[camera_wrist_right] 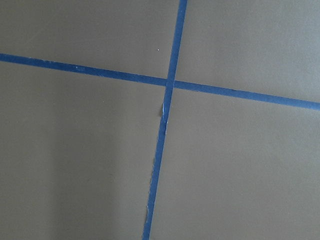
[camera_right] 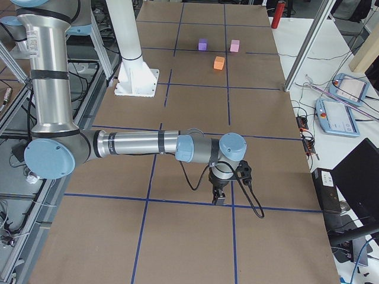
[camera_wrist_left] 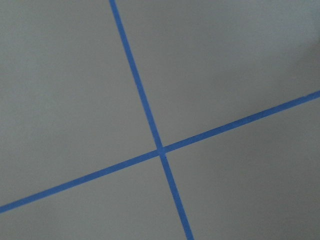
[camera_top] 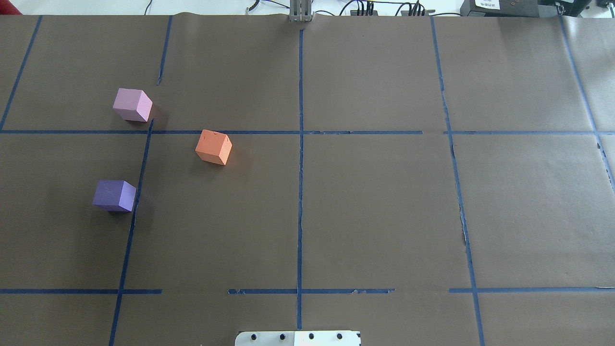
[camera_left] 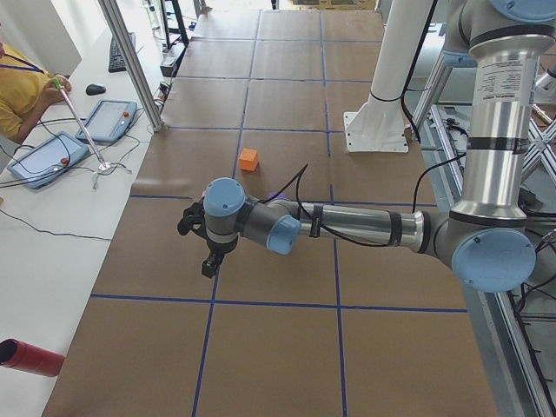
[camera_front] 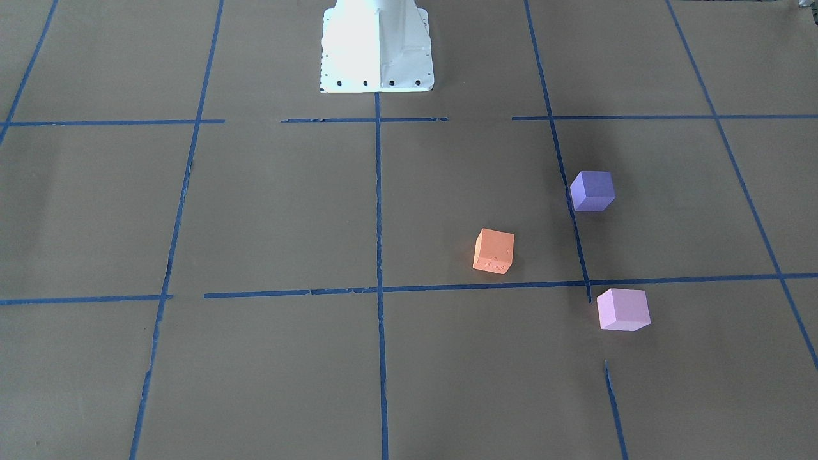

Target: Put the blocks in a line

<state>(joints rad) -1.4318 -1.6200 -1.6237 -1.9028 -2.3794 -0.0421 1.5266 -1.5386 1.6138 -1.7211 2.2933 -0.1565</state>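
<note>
Three foam cubes lie apart on the brown paper, on the robot's left half of the table. The orange block (camera_top: 213,147) (camera_front: 493,251) is nearest the middle. The violet-blue block (camera_top: 114,195) (camera_front: 592,190) is closer to the robot. The light pink block (camera_top: 132,105) (camera_front: 623,309) is farther away. They form a triangle, none touching. My left gripper (camera_left: 209,266) shows only in the exterior left view, pointing down, well short of the blocks. My right gripper (camera_right: 219,198) shows only in the exterior right view, far from them. I cannot tell whether either is open or shut.
The white robot base (camera_front: 377,48) stands at the table's near-robot edge. Blue tape lines (camera_top: 300,144) grid the paper; both wrist views show only tape crossings. A red cylinder (camera_right: 276,13) lies at the left end. Teach pendants (camera_left: 48,159) and an operator are beside the table.
</note>
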